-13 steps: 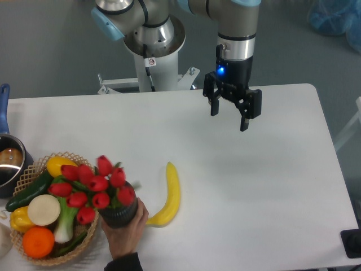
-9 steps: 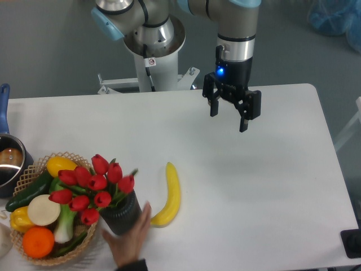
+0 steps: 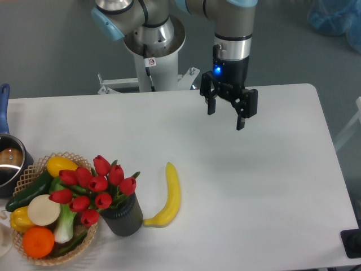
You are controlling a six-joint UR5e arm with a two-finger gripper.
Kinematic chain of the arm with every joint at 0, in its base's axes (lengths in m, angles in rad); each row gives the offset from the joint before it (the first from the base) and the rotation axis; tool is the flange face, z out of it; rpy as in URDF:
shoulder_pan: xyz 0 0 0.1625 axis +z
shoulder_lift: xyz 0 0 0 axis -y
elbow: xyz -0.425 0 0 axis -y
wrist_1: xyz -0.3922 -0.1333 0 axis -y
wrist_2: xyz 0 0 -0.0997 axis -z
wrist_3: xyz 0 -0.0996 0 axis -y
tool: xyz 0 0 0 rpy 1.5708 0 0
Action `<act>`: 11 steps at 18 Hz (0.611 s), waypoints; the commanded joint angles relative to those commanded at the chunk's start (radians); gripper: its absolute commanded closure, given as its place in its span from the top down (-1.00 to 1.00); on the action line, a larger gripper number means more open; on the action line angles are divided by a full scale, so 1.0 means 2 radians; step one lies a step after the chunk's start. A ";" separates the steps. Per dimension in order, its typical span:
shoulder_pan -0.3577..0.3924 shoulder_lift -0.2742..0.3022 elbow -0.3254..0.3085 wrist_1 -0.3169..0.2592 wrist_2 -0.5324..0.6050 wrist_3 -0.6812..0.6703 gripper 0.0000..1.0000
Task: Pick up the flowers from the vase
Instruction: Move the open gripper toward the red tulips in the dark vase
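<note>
1. Your black two-finger gripper (image 3: 225, 117): fingers spread wide, nothing between them, hanging above the white table (image 3: 254, 186) near its far edge.
2. Your grey-and-blue arm (image 3: 232, 34): comes down from above, blue light lit at the wrist.
3. Bunch of red tulip buds with green stems (image 3: 95, 187): you find it standing in the short dark cylindrical vase (image 3: 122, 214), near the table's front left, well apart from the gripper.
4. Yellow curved banana (image 3: 167, 195): lies just beside the vase, its lower tip close to the vase's base.
5. Woven wicker basket (image 3: 35, 167): holds vegetables and fruit, directly left of the vase.
6. Metal pot with blue handle (image 3: 8, 158): at your left edge.
</note>
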 joint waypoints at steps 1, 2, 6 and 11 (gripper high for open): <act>0.000 0.000 0.000 0.000 -0.001 -0.014 1.00; 0.001 0.000 0.000 0.000 -0.003 -0.029 1.00; 0.005 0.002 -0.006 0.006 -0.016 -0.043 1.00; 0.005 0.011 -0.015 0.010 -0.018 -0.107 1.00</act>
